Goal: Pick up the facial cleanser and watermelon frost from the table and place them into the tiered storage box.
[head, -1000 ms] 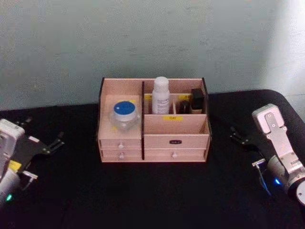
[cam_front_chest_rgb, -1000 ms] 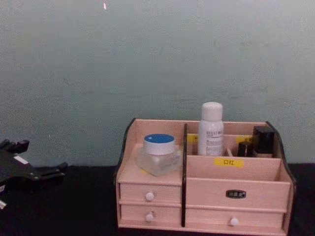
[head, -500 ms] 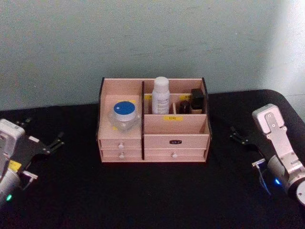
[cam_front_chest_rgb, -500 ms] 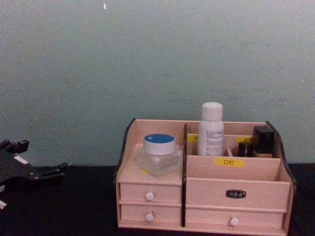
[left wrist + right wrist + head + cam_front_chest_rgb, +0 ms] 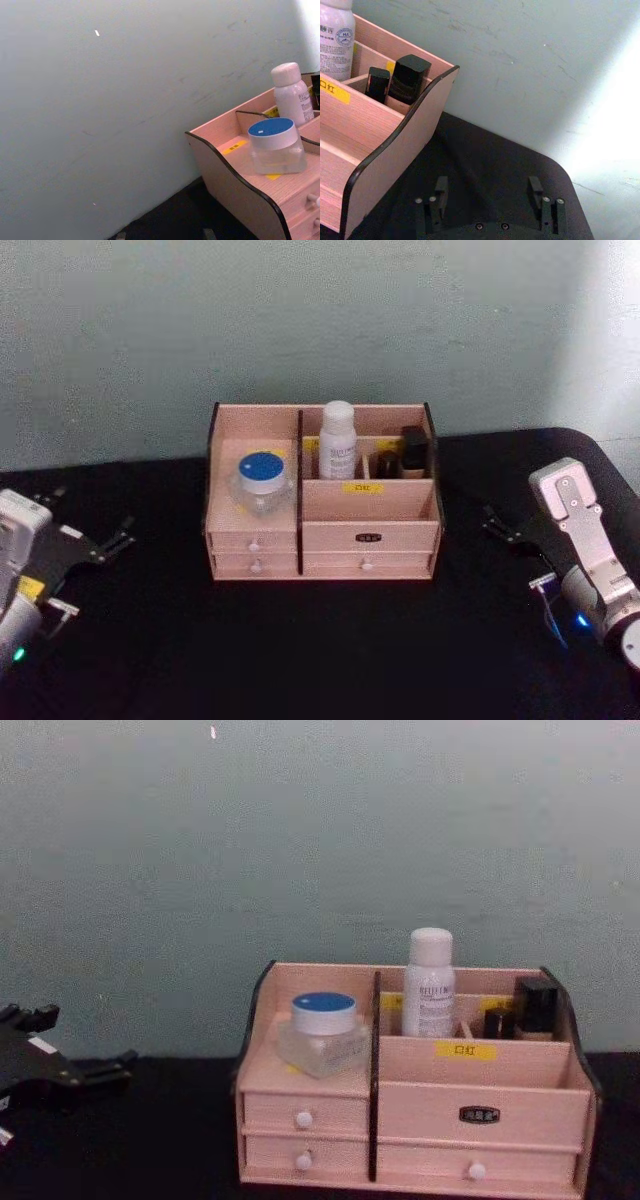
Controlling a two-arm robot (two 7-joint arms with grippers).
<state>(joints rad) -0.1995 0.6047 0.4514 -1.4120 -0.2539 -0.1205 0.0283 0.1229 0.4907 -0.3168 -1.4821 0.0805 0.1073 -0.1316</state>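
The tiered storage box [image 5: 370, 503] stands at the middle back of the black table. Upright in its rear middle compartment is the facial cleanser [image 5: 337, 440], also seen in the chest view [image 5: 429, 982]. The watermelon frost [image 5: 262, 480] sits on the box's left shelf above the small drawers [image 5: 321, 1032], and its blue lid shows in the left wrist view [image 5: 274, 145]. My left gripper [image 5: 88, 517] rests open and empty at the table's left, well away from the box. At the right, my right gripper [image 5: 487, 189] is open and empty, beside the box's black side edge.
Two small black bottles [image 5: 404, 453] stand in the box's rear right compartment, close to the right side panel [image 5: 395, 165]. A pale wall rises just behind the box. The black table [image 5: 320, 650] stretches in front, and its rounded corner lies behind my right arm.
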